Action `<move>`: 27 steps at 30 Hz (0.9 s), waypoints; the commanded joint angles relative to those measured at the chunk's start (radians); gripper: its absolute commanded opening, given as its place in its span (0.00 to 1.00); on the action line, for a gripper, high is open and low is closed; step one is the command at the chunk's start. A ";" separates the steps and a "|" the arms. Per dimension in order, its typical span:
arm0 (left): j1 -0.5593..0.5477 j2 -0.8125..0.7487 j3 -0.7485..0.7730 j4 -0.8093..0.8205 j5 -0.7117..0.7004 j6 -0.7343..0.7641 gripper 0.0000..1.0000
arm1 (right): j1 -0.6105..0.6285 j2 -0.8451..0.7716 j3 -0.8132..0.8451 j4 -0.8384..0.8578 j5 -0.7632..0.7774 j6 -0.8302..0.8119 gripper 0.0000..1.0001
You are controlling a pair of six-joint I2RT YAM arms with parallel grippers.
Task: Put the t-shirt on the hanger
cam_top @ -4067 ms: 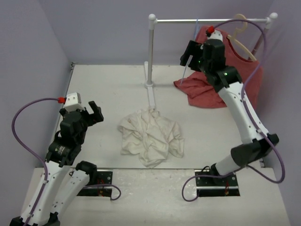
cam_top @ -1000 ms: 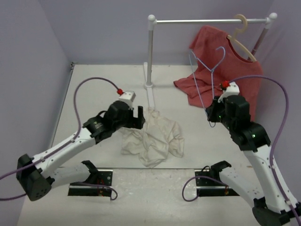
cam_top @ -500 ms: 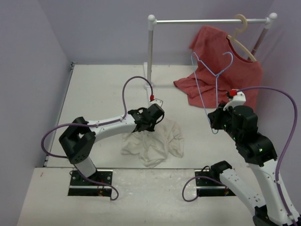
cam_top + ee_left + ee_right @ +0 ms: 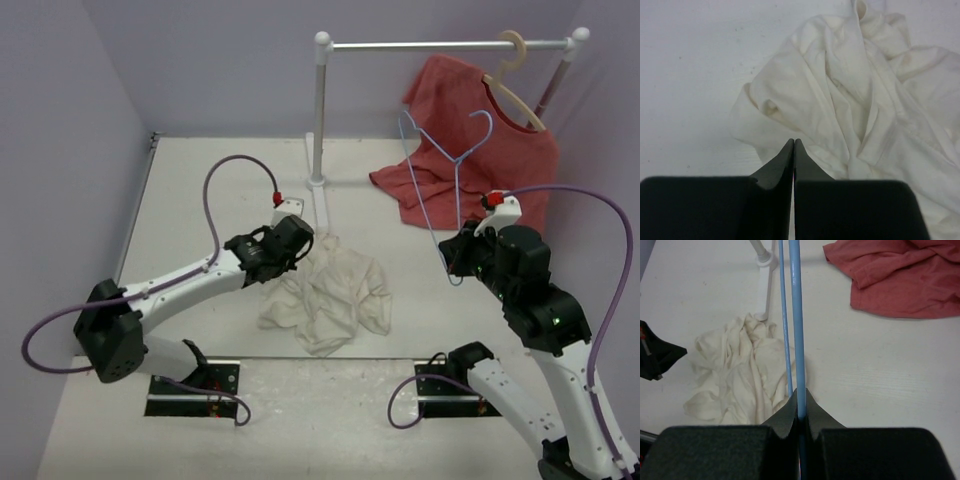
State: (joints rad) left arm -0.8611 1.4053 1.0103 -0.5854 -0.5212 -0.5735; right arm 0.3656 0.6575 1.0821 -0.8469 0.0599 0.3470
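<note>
1. The t-shirt (image 4: 325, 290) lies in a crumpled heap on the tabletop (image 4: 220, 180), about midway between left and right and toward the near edge. No collar or hem opening can be picked out among its folds.
2. The left hand (image 4: 292, 240) sits at the heap's far-left edge. Its wrist view shows the two fingers pressed together tip to tip with no cloth visible between them. The tips point at the shirt's border fold.
3. To the right, apart from the shirt, the right hand (image 4: 455, 258) is clamped on the hanger (image 4: 458, 195), gripping the thin wire near its lower end. The frame rises above the hand, clear of the tabletop, with the hook uppermost.
4. Farther back stands the rack (image 4: 320, 110). From its rail hangs a beige hanger (image 4: 515, 90) carrying the red t-shirt (image 4: 470, 110), whose lower part spills onto the tabletop.
5. The step in hand looks like picking up the shirt: the hanger is already raised, but the garment is not yet grasped.
6. The next move calls for the left fingers to part, come down over a single edge of fabric and pinch it. Lifting would then let the heap fall open and show an opening.
7. Only after that can a hanger arm be fed in, so the two hands will need to come together.
</note>
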 commanded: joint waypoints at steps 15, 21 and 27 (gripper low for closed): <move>0.063 0.278 0.124 0.201 0.187 -0.054 0.45 | -0.001 0.001 0.013 0.057 -0.053 -0.014 0.00; 0.064 0.247 0.096 0.262 0.184 -0.065 0.53 | -0.001 0.006 0.006 0.064 -0.055 -0.017 0.00; 0.065 0.240 0.093 0.288 0.207 -0.072 0.52 | -0.001 0.008 0.004 0.069 -0.055 -0.018 0.00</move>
State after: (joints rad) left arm -0.7994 1.6799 1.0912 -0.3681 -0.3268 -0.6172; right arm 0.3656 0.6662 1.0821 -0.8343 0.0257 0.3432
